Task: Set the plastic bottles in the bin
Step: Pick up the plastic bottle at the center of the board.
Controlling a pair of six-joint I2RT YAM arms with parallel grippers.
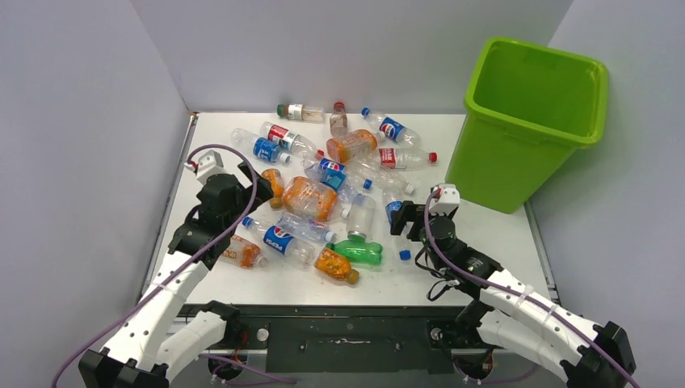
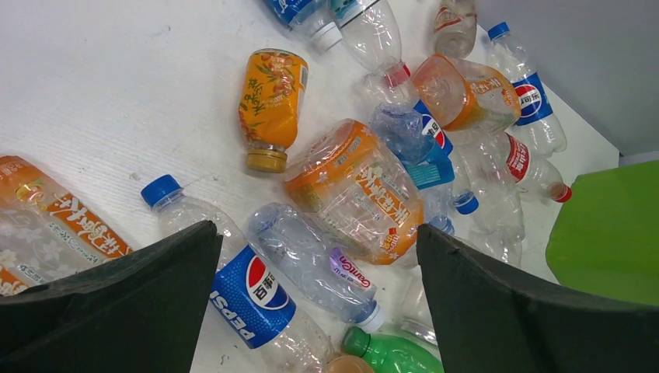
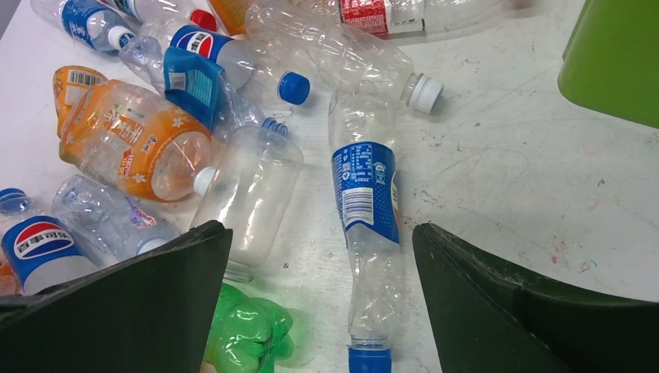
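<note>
Several plastic bottles (image 1: 323, 190) lie in a heap in the middle of the white table (image 1: 485, 250). The lime-green bin (image 1: 529, 113) stands at the far right. My left gripper (image 1: 246, 190) is open and empty at the heap's left edge. In the left wrist view the left gripper (image 2: 316, 229) hangs above a Pepsi bottle (image 2: 249, 291) and a crushed clear bottle (image 2: 311, 260). My right gripper (image 1: 408, 222) is open and empty at the heap's right edge. In the right wrist view the right gripper (image 3: 320, 233) stands over a crushed blue-label bottle (image 3: 367, 194), apart from it.
A green bottle (image 3: 249, 330) and a clear bottle (image 3: 249, 194) lie by my right gripper's left finger. A large orange bottle (image 2: 357, 186) lies beyond the left gripper. A bottle with a blue cap (image 1: 405, 255) lies on the table. Grey walls enclose the table on three sides.
</note>
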